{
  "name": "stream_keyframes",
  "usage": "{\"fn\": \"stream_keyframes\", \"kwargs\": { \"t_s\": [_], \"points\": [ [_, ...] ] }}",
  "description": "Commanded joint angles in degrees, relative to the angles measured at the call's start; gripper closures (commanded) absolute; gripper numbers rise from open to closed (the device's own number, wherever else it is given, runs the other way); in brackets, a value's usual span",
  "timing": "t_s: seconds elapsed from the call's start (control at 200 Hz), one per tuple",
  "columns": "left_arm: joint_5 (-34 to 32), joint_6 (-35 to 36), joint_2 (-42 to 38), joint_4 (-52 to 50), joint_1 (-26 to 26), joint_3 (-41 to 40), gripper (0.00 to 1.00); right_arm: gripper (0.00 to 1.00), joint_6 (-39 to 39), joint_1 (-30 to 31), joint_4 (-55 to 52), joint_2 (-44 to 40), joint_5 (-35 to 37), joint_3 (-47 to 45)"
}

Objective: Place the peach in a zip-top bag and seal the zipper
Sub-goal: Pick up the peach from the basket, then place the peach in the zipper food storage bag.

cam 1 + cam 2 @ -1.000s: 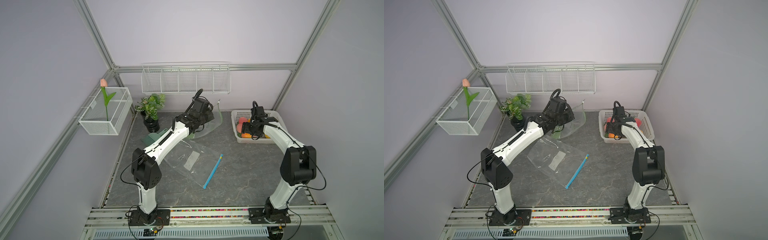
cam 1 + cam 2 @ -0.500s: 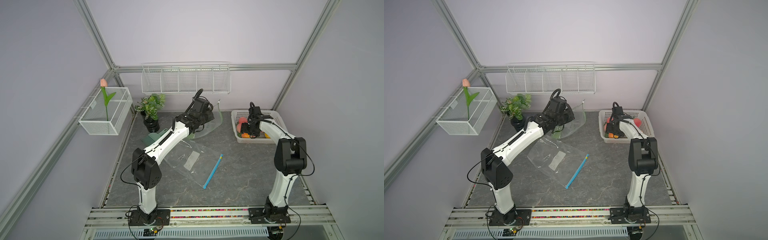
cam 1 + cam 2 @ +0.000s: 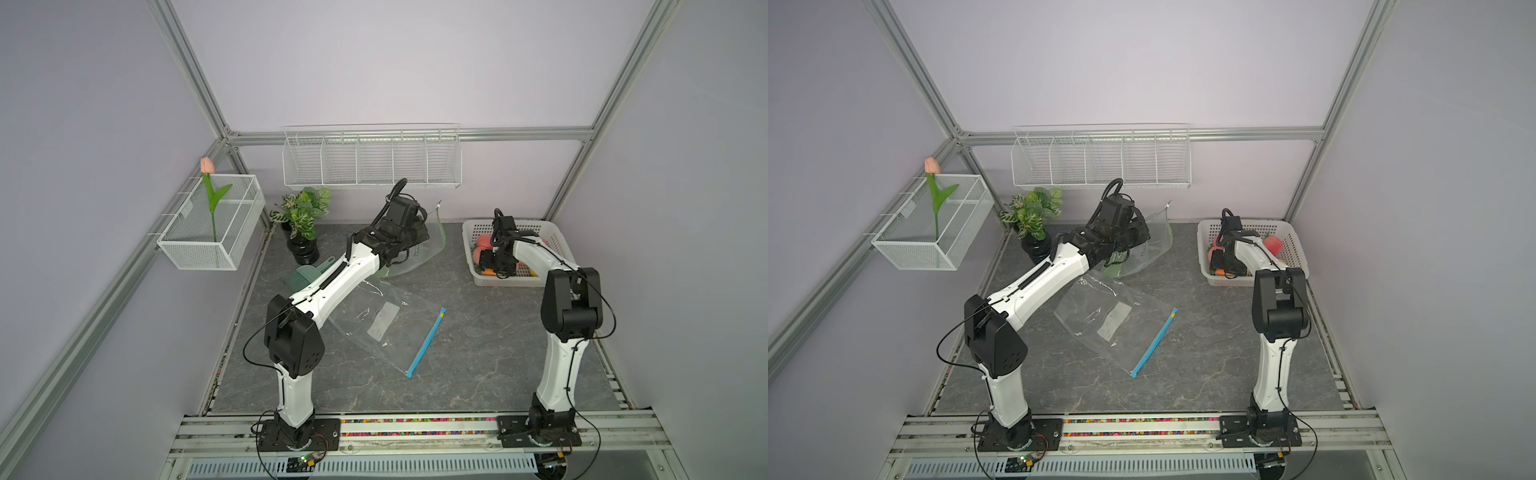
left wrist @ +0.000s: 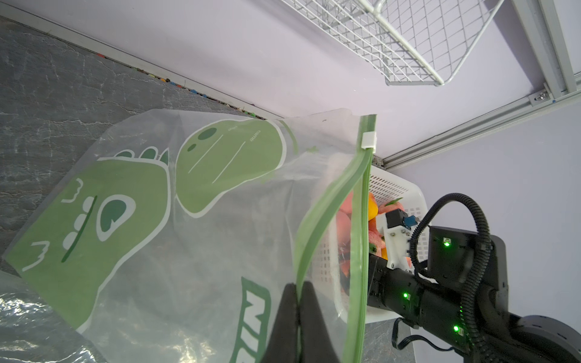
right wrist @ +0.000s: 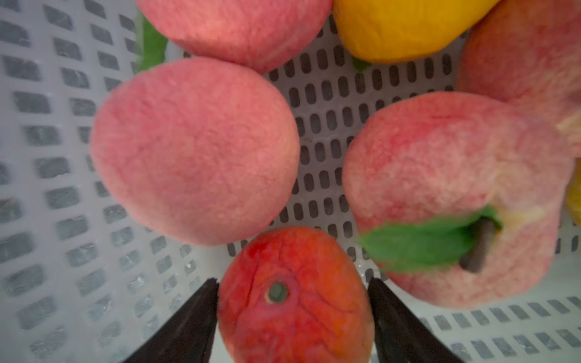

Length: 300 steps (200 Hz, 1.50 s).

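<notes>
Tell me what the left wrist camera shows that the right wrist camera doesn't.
Left wrist only: the left gripper shut on one lip of the dinosaur-print zip-top bag, its white slider, the wire shelf and the right arm. Right wrist only: the right gripper straddling a red-orange fruit, seen close. Both: the white basket holding pink peaches and a yellow fruit.

You have pink, fuzzy peaches (image 5: 195, 151) lying loose and touching in the white basket (image 3: 476, 228) at the back right. Your bag (image 4: 157, 220) — clear, with a green dinosaur print — is held up by one lip of its green zipper (image 4: 358, 239), mouth parted, white slider (image 4: 368, 140) at the end.
</notes>
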Motion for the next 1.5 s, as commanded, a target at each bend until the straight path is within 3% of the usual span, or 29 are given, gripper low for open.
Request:
{"fn": "stream_keyframes", "kwargs": {
  "t_s": [0.0, 0.21, 0.775, 1.145, 1.494],
  "points": [
    [0.20, 0.12, 0.81, 0.18, -0.29, 0.27, 1.00, 0.26, 0.86, -0.31, -1.98, 0.86, 0.35, 0.36],
    [0.24, 0.05, 0.79, 0.18, -0.29, 0.14, 1.00, 0.38, 1.07, -0.31, -0.50, -1.51, -0.91, -1.19],
    [1.41, -0.83, 0.42, 0.52, -0.29, 0.09, 1.00, 0.39, 4.81, -2.33, 9.66, -20.48, -6.89, -9.41],
    [2.68, -1.70, 0.50, 1.19, -0.29, 0.22, 1.00, 0.39, 3.80, -1.01, 22.95, -33.32, -20.39, -15.14],
    [4.04, -2.32, 1.35, 1.41, -0.38, 1.31, 1.00, 0.38, 1.60, 5.40, 27.95, -34.11, -30.32, -11.93]
  ]
}}
